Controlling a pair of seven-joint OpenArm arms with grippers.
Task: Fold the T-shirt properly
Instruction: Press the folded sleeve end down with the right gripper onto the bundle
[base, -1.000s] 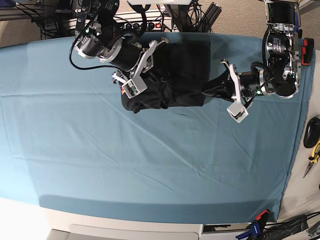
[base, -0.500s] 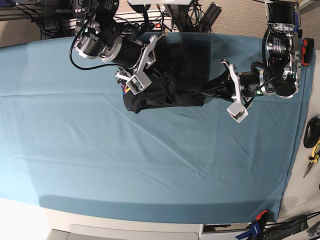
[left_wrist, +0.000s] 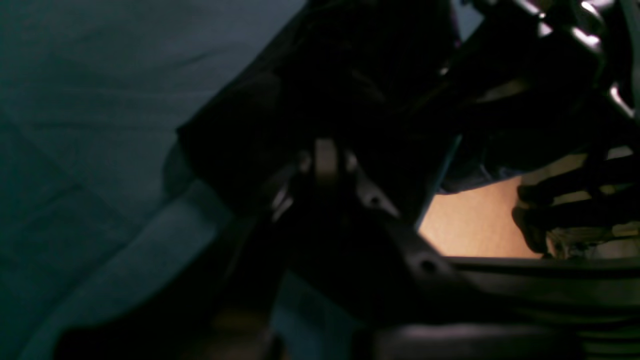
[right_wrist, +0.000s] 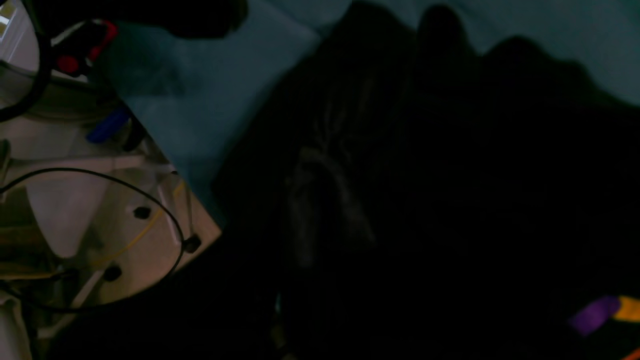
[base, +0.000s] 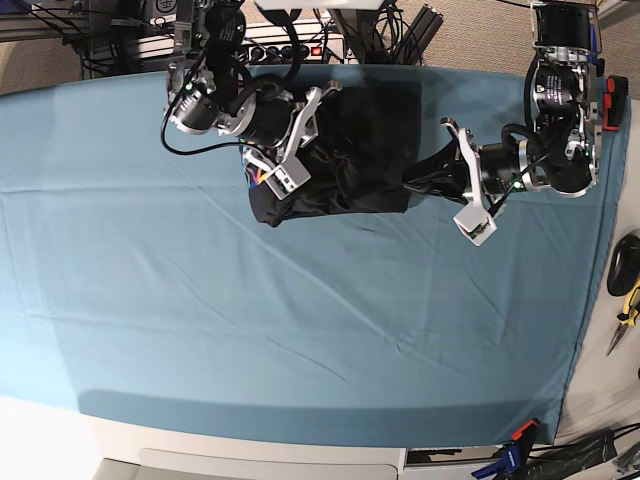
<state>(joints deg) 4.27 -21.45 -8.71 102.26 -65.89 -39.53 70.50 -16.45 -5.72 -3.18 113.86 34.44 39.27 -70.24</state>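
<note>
Black fabric, bunched and partly folded, is what the T-shirt (base: 350, 150) amounts to at the far edge of the table, lying on the teal table cloth (base: 250, 320) just short of the clutter of cables and power strips (base: 290, 45) behind it. Its far right part lies flat and square, while the near left part is rumpled into soft ridges, and a scrap of the rainbow print (right_wrist: 607, 310) peeks out by the left edge, purple and orange in the right wrist view. The right gripper (base: 292, 140) sits over that rumpled left side, its jaws drawn nearly together on a pinch of the T-shirt, with the dark cloth filling most of its own camera. The left gripper (base: 420, 180) comes in from the other side, well above the table cloth, its jaws pressed together at the shirt's right edge; its wrist view is too dark and blurred to show whether any cloth is caught between them. Farther out, at the table's right margin, lie pliers with yellow handles (base: 626, 315) and a black object beside them; a clamp (base: 515, 440) grips the near edge of the cloth.
</note>
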